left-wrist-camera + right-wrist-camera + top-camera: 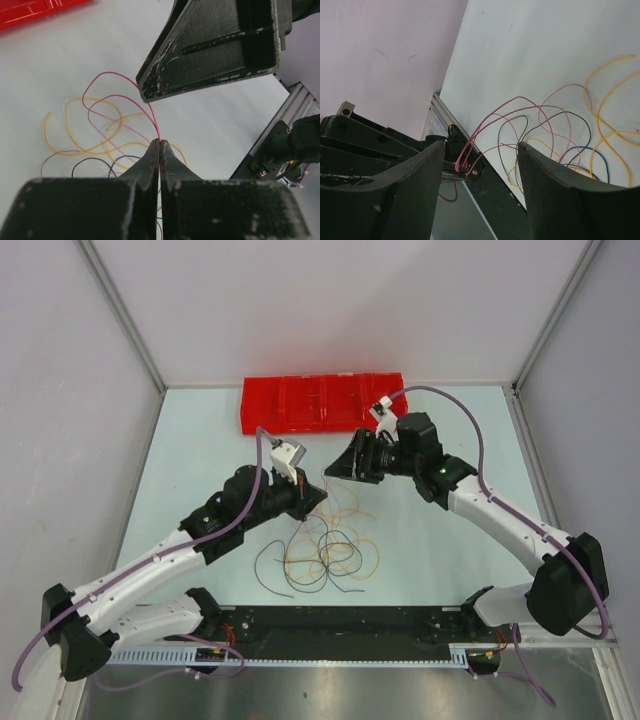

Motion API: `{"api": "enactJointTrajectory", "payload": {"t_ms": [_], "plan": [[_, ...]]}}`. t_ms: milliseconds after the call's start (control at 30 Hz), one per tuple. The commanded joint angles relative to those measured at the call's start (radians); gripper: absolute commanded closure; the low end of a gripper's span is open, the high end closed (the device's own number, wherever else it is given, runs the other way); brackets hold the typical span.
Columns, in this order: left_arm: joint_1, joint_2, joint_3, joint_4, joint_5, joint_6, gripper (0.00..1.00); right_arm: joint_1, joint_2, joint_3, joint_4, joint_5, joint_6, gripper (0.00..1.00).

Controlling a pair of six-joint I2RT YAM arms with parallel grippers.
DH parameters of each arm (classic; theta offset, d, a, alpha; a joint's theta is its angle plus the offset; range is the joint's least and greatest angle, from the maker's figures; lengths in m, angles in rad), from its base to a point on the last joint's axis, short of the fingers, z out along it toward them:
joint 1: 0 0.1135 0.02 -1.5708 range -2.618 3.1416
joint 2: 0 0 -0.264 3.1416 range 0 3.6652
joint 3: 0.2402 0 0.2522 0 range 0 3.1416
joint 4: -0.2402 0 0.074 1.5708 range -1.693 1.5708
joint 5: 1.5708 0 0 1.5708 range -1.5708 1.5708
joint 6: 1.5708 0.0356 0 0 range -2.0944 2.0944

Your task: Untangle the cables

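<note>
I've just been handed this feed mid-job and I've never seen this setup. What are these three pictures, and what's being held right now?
The machine is two robot arms, a left arm and a right arm, bolted at the near edge of a table. The top picture looks down from above and behind them. The other two come from a camera on each wrist, so the dark wedges at the bottom of each are that arm's own fingers. On the table lies a loose heap of thin wires, yellow, red and dark, with a red tray at the far side. The left gripper is shut on a red wire. The right gripper is open, close beside the left one, gripping nothing.
</note>
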Motion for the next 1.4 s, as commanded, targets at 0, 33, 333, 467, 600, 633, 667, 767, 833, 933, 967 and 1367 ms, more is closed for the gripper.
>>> {"api": "enactJointTrajectory", "payload": {"t_ms": [0,33,333,467,600,633,667,767,833,933,967,1367], "plan": [[0.002,0.012,-0.002,0.063,0.011,-0.014,1.00,0.034,0.025,0.003,0.057,-0.015,0.032,0.37],[0.002,0.017,-0.004,0.066,0.011,-0.014,1.00,0.049,0.031,0.003,0.054,-0.009,0.031,0.38],[0.004,0.029,-0.008,0.082,0.002,-0.021,1.00,0.094,0.051,0.003,0.059,0.024,0.020,0.80],[0.004,0.025,-0.002,0.066,-0.034,-0.037,0.92,0.091,0.049,0.022,0.065,0.013,-0.006,1.00],[0.002,-0.006,-0.008,0.048,-0.058,-0.043,0.32,0.089,0.075,0.142,0.016,0.022,-0.070,1.00],[0.004,-0.027,-0.008,0.030,-0.057,-0.049,0.22,0.091,0.080,0.172,-0.011,0.040,-0.084,1.00],[0.004,-0.041,-0.008,0.017,-0.107,-0.052,0.11,0.089,0.086,0.199,-0.025,0.051,-0.099,1.00],[0.004,-0.093,0.007,-0.065,-0.177,-0.063,0.01,0.080,0.113,0.304,-0.059,0.077,-0.135,1.00],[0.002,-0.118,0.033,-0.154,-0.222,-0.066,0.00,0.068,0.153,0.407,-0.093,0.086,-0.159,1.00],[0.004,-0.156,0.062,-0.234,-0.296,-0.064,0.00,0.060,0.231,0.606,-0.174,0.114,-0.211,1.00],[0.004,-0.172,0.068,-0.282,-0.316,-0.066,0.00,0.059,0.257,0.657,-0.189,0.119,-0.224,1.00],[0.004,-0.371,0.056,-0.575,-0.581,-0.049,0.00,-0.044,0.612,1.475,-0.265,0.070,-0.173,1.00]]}}
